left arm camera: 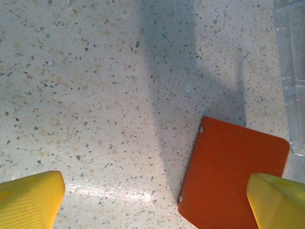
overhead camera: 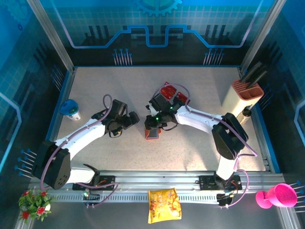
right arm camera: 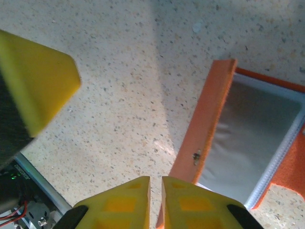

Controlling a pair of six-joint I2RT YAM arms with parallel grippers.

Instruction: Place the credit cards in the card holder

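Note:
The card holder (overhead camera: pixel 153 135) lies on the table between my two grippers, an orange wallet. In the right wrist view it is open, one orange flap (right arm camera: pixel 206 121) standing on edge beside the grey inner pocket (right arm camera: pixel 252 136). My right gripper (right arm camera: pixel 156 183) hovers just left of that flap, its jaws almost together with nothing between them. My left gripper (left arm camera: pixel 152 205) is open wide over the bare table, its right finger (left arm camera: pixel 279 200) above the wallet's orange back (left arm camera: pixel 233 176). The red credit cards (overhead camera: pixel 167 90) sit behind the right wrist.
A clear plastic rack (left arm camera: pixel 290 71) lies just beyond the wallet. A blue-lidded cup (overhead camera: pixel 70 109) stands at the left, a white and orange block (overhead camera: pixel 245 95) at the back right. A yellow snack bag (overhead camera: pixel 164 205) lies on the near rail.

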